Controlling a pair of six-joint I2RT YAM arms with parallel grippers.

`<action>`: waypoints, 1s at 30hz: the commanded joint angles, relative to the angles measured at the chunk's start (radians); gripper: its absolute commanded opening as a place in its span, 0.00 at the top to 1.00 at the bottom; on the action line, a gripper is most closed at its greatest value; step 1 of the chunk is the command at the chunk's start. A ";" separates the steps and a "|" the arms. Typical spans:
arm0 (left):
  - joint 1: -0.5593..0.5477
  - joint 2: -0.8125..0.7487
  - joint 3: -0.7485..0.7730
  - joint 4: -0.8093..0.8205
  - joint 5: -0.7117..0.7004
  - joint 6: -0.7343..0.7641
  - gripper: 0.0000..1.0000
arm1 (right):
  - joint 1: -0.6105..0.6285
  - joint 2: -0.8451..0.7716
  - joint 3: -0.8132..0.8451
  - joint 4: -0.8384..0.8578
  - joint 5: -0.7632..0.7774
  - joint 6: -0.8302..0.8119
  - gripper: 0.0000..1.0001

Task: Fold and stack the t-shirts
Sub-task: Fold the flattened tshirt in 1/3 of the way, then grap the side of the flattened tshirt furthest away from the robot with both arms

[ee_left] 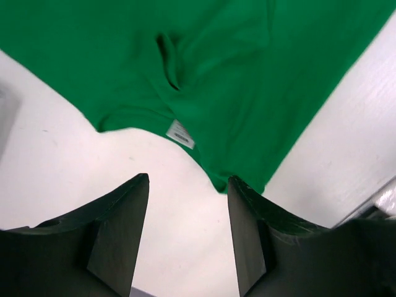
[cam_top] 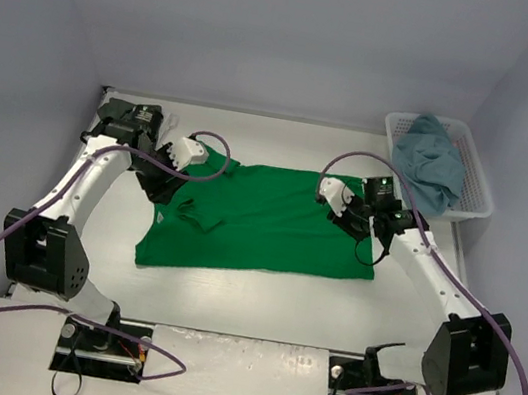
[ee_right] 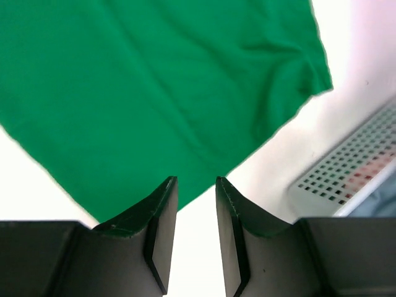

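A bright green t-shirt (cam_top: 260, 222) lies spread out across the middle of the white surface (cam_top: 256, 308). It is mostly flat, with a pucker of cloth near its left end. I stand over it at both ends.

My left jaws hang above the shirt's left edge, partly open, with nothing between them. The dark fingers (ee_left: 120, 235) frame bare surface and a corner of green cloth. A small white label (ee_left: 180, 134) shows on the shirt just beyond them.

My right jaws hang above the shirt's right edge, parted by a narrow gap and pinching nothing. White surface and a bit of green cloth show between the two fingers (ee_right: 158, 229). The green hem runs just behind the left one, and that tip does not touch the cloth.

Off to my right, in the far corner of the surface, stands a white slatted basket (cam_top: 477, 198). A dusty light blue t-shirt (cam_top: 432, 165) is crumpled inside it, with one fold spilling over the near rim.
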 commanded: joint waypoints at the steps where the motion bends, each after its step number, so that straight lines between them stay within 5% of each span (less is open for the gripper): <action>1: 0.003 0.005 0.081 0.092 0.045 -0.120 0.51 | -0.080 0.112 0.105 0.140 0.009 0.096 0.72; 5: 0.003 0.104 0.155 0.230 0.016 -0.222 0.51 | -0.138 0.308 0.268 0.186 0.021 0.217 0.70; 12: 0.001 0.310 0.380 0.242 -0.025 -0.302 0.51 | -0.152 0.658 0.578 0.183 0.141 0.361 0.69; 18: 0.000 0.404 0.471 0.227 -0.027 -0.317 0.51 | -0.166 0.767 0.705 0.174 0.129 0.393 0.57; 30: -0.015 0.473 0.491 0.244 -0.042 -0.311 0.52 | -0.221 0.887 0.836 0.158 0.069 0.470 0.56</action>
